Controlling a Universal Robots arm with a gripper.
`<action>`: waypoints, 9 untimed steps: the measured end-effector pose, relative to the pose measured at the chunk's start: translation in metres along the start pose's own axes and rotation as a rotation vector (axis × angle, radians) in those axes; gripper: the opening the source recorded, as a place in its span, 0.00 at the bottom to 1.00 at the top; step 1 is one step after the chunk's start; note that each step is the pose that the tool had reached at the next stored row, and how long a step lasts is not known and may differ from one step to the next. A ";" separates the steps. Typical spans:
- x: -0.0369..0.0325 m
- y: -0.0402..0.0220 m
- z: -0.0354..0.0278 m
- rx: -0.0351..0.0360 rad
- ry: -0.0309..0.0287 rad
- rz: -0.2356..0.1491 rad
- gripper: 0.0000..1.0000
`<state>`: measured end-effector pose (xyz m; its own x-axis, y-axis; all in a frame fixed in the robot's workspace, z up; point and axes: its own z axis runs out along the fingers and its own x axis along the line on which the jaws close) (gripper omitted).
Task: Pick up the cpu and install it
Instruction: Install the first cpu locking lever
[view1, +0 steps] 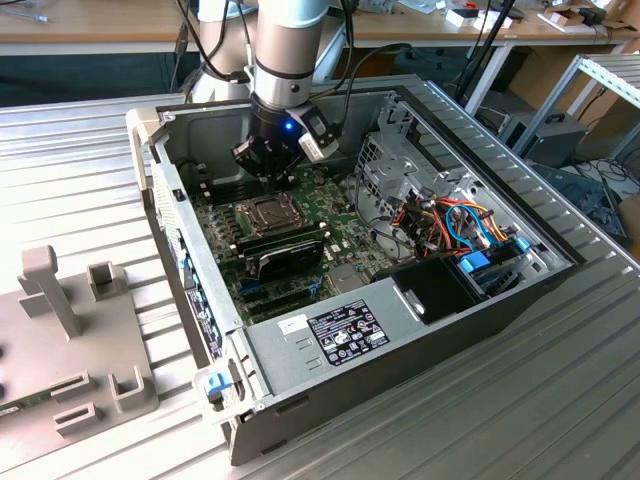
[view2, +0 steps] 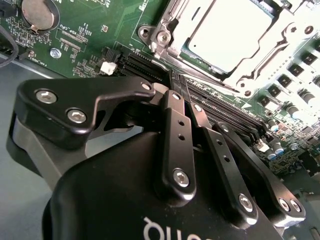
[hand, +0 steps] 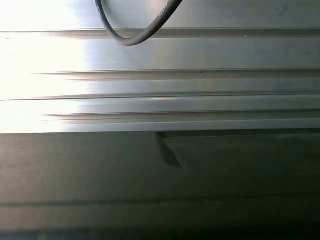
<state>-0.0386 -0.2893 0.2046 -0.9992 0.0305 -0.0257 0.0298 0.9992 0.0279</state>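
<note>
**Claw hangs low inside the case, chip sitting in its socket**

The arm's black claw (view1: 268, 168) is down inside the open grey metal computer case (view1: 420, 330), just above the green motherboard (view1: 345, 225) and right beside the square socket with its hinged metal frame (view1: 272, 211). In the second wrist view the claw's black linkage bars (view2: 175, 145) fill the foreground, converging toward the board; the claw is clenched.

And there's the small flat square cpu with its dull silvery-grey metal top (view2: 227, 32), lying flat within the socket's shiny frame (view2: 260, 80), just beyond the claw. Long black memory slots (view2: 225, 107) run between the claw and the socket. A round silver coin battery (view2: 37, 12) sits on the board, well apart from the chip.

The case rests on the ribbed aluminium counter (view1: 80, 190); a grey plastic fixture (view1: 70, 340) stands at the exterior view's left. In the first wrist view, a grey cable (hand: 135, 32) loops over the ribbed metal.
</note>
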 end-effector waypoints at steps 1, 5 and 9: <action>0.0000 0.0000 0.0000 0.0001 0.0000 0.000 0.11; 0.0000 0.0000 0.0000 0.0000 0.0001 0.000 0.11; -0.0001 -0.0003 -0.0002 -0.0001 0.0000 0.000 0.11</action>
<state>-0.0385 -0.2896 0.2048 -0.9992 0.0305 -0.0256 0.0298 0.9992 0.0280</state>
